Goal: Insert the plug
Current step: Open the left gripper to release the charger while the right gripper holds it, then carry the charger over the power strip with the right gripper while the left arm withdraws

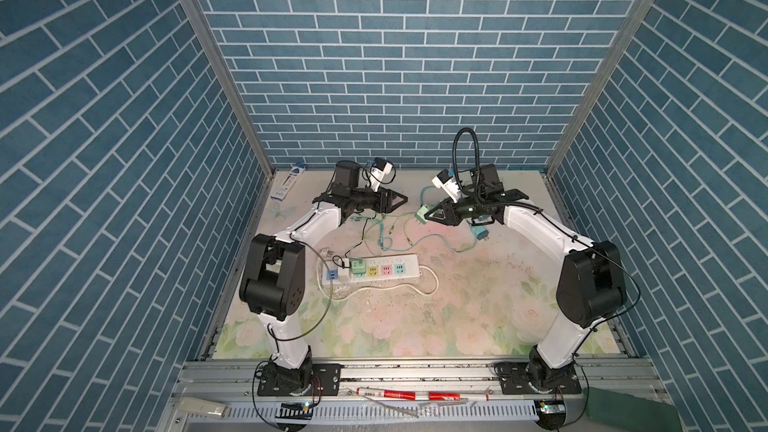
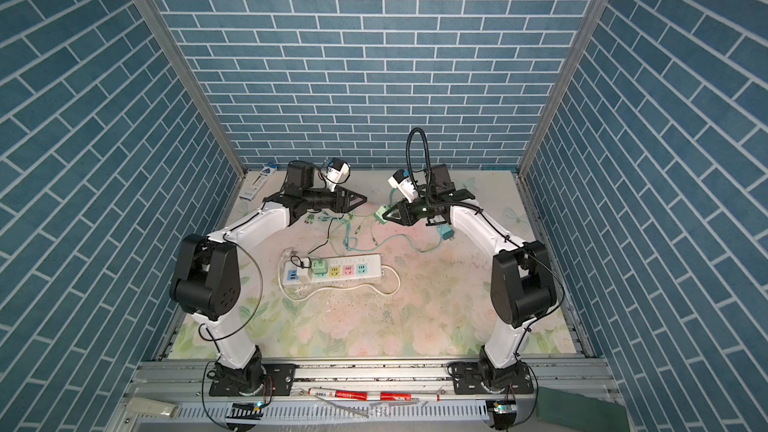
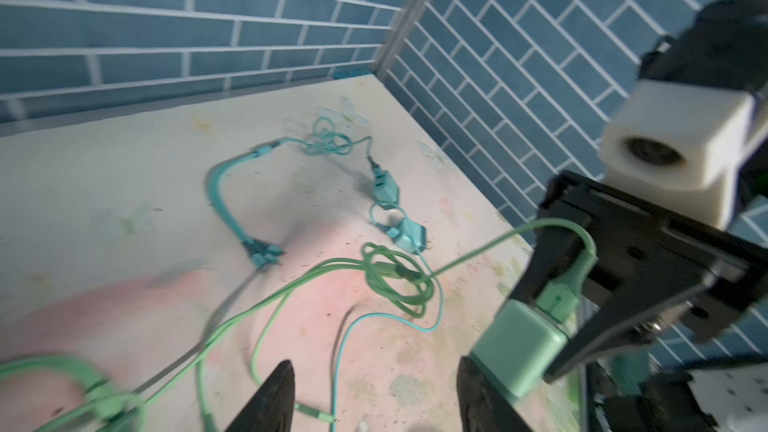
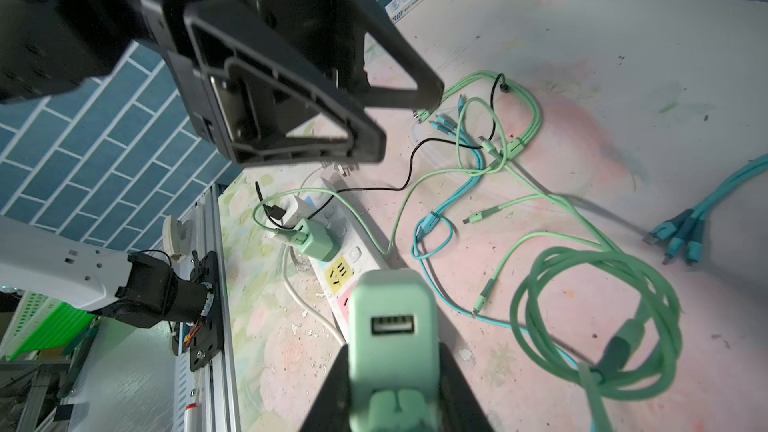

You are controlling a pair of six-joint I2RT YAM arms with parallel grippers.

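- Mint-green USB charger [image 4: 388, 313] fills the lower middle of the right wrist view. The right gripper [image 4: 392, 367] has its fingers clamped on the charger's two sides, with an empty USB port facing the lens. The prongs point away from the lens, on the side opposite the port.
- Left gripper [image 3: 376, 392] shows at the bottom edge of the left wrist view, tips apart and holding nothing.
- Green cable [image 3: 478, 249] runs from the held charger to loose loops on the floral mat [image 1: 478, 305]. It will likely drag, so travel slowly and leave slack.
- White power strip [image 1: 411, 272] lies mid-frame in both top views, well apart from the charger and below-left of it.
- Another green charger [image 1: 358, 268] and a white adapter [image 1: 343, 275] fill the strip's left end. The yellow socket [image 1: 372, 272] and the pink and teal ones to its right look free.
- My reading is that the charger is being carried to the strip.
- To seat it well, turn the prongs down and square them over a free socket clear of the plugged-in charger. Then descend straight and press firmly.
- The strip looks light and unfastened, so the free gripper could pin its right end.
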